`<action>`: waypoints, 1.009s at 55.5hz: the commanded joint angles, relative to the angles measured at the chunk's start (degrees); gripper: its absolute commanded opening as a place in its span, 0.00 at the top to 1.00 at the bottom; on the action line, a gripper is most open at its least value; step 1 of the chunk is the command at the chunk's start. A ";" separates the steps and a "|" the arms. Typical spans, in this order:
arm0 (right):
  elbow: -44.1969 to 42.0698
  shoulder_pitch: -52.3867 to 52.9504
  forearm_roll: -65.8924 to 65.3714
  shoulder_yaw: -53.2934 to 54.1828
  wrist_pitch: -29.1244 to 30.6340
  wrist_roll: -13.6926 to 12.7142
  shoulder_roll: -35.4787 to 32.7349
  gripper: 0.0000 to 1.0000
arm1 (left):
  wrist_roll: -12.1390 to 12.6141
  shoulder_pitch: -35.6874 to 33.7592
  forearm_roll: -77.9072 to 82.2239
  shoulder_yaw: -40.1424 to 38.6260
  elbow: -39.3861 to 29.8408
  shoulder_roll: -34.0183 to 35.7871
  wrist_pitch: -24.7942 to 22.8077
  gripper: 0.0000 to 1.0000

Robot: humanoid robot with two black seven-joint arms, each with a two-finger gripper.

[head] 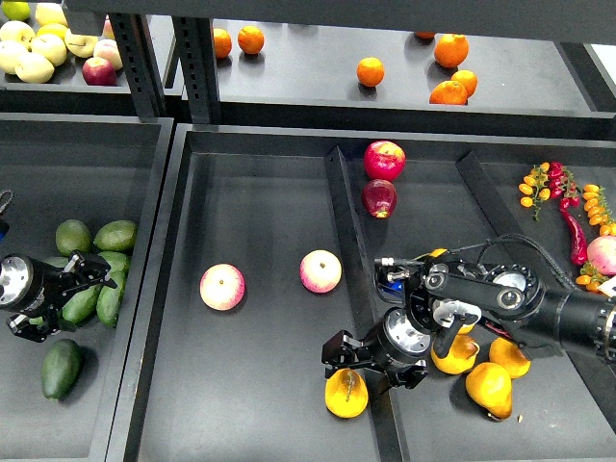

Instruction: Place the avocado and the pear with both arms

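Note:
The dark green avocado (61, 369) lies alone at the front of the left tray, below a heap of lighter green avocados (96, 262). My left gripper (69, 295) is open beside that heap, above the dark avocado and apart from it. The blotched yellow-orange pear (346, 394) lies at the front of the middle tray, close to the divider (348, 221). My right gripper (358, 360) is open just above the pear's top, and I cannot tell whether it touches it.
Two pink-yellow apples (222, 287) (320, 271) lie in the middle tray. Plain pears (489, 388) lie right of the divider under my right arm. Two red apples (384, 160) sit further back, chillies (568, 217) at right, oranges (449, 50) on the back shelf.

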 commanded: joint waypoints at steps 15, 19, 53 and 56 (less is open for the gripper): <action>-1.41 -3.55 -1.95 0.00 0.00 0.00 0.29 0.00 | 0.00 0.17 0.00 -0.38 -0.15 0.05 0.00 0.00; -1.59 -3.72 -2.13 0.00 0.00 0.00 0.38 0.00 | 0.00 0.17 0.00 -0.38 -0.24 0.05 0.00 0.00; -5.37 -5.13 -2.66 1.31 0.00 0.00 2.32 0.00 | 0.00 1.05 0.00 -0.99 -0.51 0.14 0.00 0.00; -5.28 -5.13 -2.57 1.31 0.00 0.00 2.32 0.01 | 0.00 1.05 0.00 -0.99 -0.51 0.22 0.00 0.00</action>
